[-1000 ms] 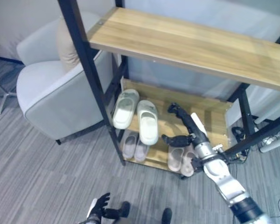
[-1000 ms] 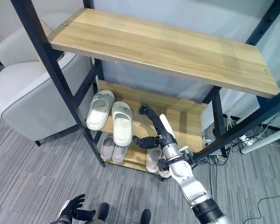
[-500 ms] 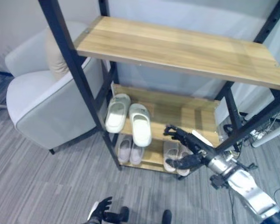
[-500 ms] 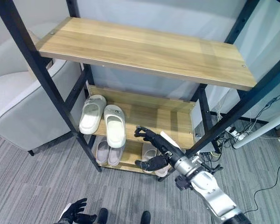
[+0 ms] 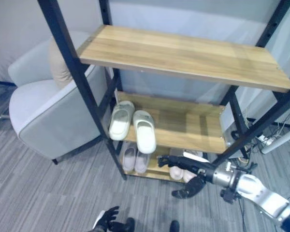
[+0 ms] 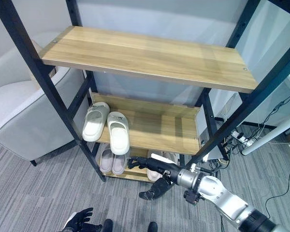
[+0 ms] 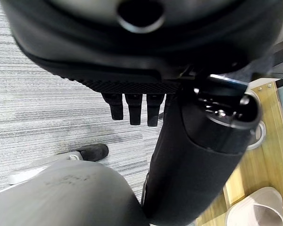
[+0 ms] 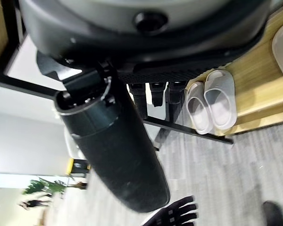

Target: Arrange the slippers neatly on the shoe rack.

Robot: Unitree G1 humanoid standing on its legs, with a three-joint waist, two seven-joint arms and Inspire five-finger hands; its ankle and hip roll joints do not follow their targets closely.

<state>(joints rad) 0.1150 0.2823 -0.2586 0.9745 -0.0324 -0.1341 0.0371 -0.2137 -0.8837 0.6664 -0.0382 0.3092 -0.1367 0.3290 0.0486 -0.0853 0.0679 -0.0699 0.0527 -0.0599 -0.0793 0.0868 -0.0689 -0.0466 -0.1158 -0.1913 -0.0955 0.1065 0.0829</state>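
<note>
The shoe rack (image 6: 150, 133) holds a white pair of slippers (image 6: 107, 126) at 9 o'clock on its middle shelf, a pinkish pair (image 6: 112, 160) at 9 o'clock on the bottom shelf and a pale pair (image 5: 181, 171) at 3 o'clock there. The right robot hand (image 6: 152, 166), released with straight fingers and holding nothing, hovers before the bottom shelf. The left robot hand (image 5: 105, 220), fingers spread and relaxed, hangs low at 6 o'clock. To do this well, enter low and level and reach for the pinkish pair. The black post (image 6: 210, 130) crowds 3 o'clock; the floor (image 6: 48, 193) in front gives room.
</note>
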